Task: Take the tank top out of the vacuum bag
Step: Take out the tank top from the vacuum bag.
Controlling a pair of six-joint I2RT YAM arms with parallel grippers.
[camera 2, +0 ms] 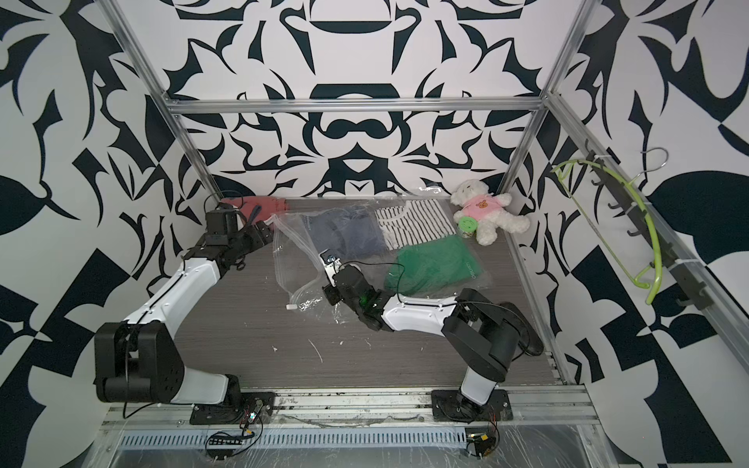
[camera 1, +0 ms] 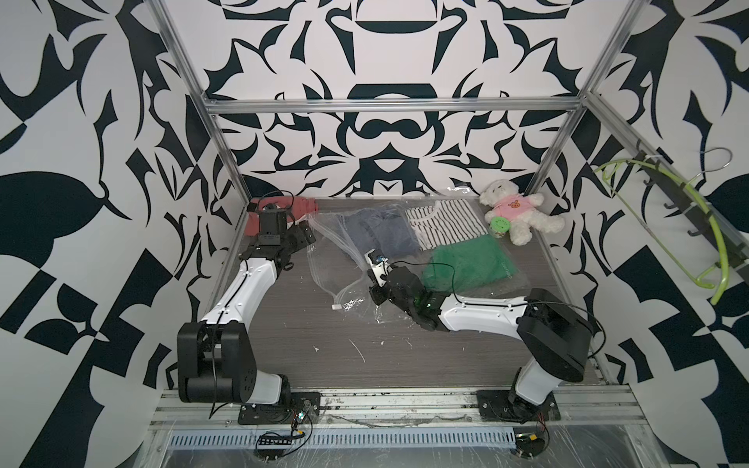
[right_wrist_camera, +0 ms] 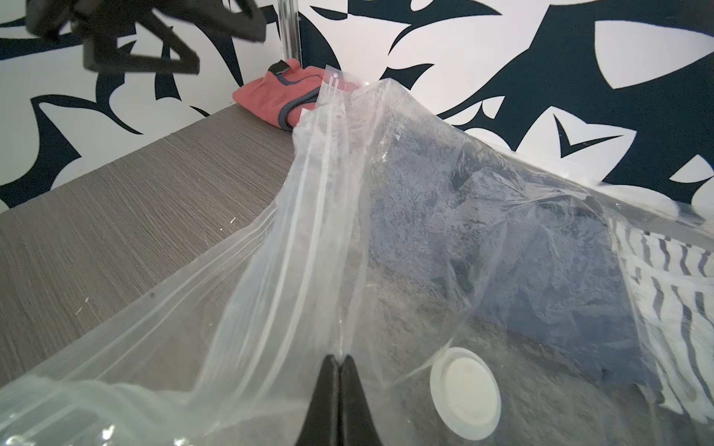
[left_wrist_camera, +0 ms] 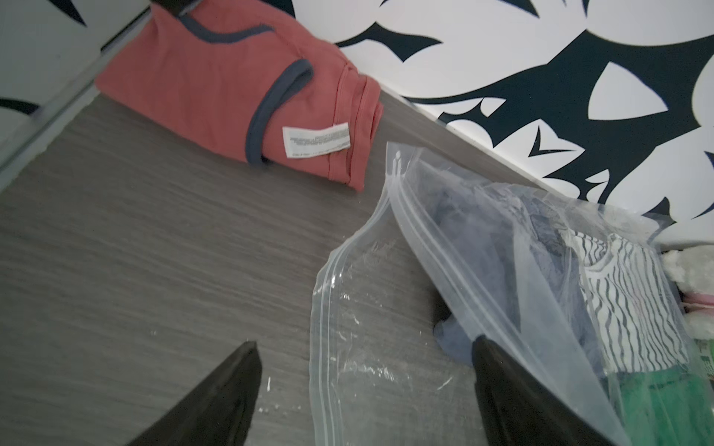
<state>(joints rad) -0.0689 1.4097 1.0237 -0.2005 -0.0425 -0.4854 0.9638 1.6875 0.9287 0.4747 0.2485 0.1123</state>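
In the right wrist view, the right fingers [right_wrist_camera: 328, 405] are pinching the clear crinkly plastic vacuum bag [right_wrist_camera: 270, 309]. The left fingers [left_wrist_camera: 216, 397] are standing wide apart, empty. The folded red tank top with dark blue edges [left_wrist_camera: 216, 89] is lying outside the bag on the grey tabletop [left_wrist_camera: 116, 231].

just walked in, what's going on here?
The right hand is shut on the upper film of the large clear crinkly plastic vacuum bag, holding it lifted. The salmon-red tank top with navy trim lies outside the bag in the far corner of the grey wood-grain table. The left hand is open and empty by the bag's mouth. Dark blue, striped and green clothes are inside.
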